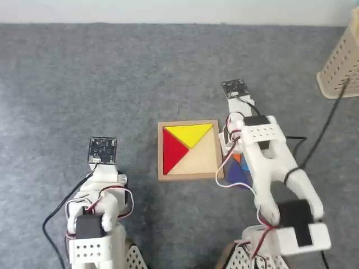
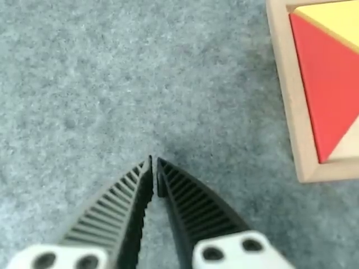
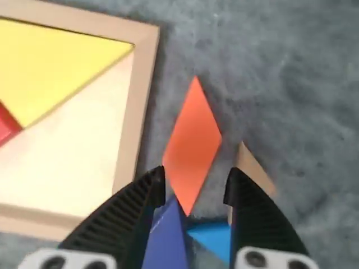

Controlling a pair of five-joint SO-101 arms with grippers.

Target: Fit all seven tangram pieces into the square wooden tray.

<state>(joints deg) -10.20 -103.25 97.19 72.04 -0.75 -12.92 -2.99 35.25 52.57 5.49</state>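
The wooden tray [image 1: 188,176] is lying on the grey carpet [image 1: 84,73], holding a yellow triangle [image 1: 189,134] and a red triangle [image 1: 173,150]. The right gripper [image 3: 196,175] is hanging with fingers spread over an orange piece [image 3: 192,140] (just beside the tray). The left gripper [image 2: 154,163] is pressing its fingers together above the carpet.

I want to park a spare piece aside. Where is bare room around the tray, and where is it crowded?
Bare carpet lies between the wooden tray and the left gripper, and beyond the tray's far rim. Crowded: the strip beside the tray under the right gripper, where the orange parallelogram and blue pieces cluster.
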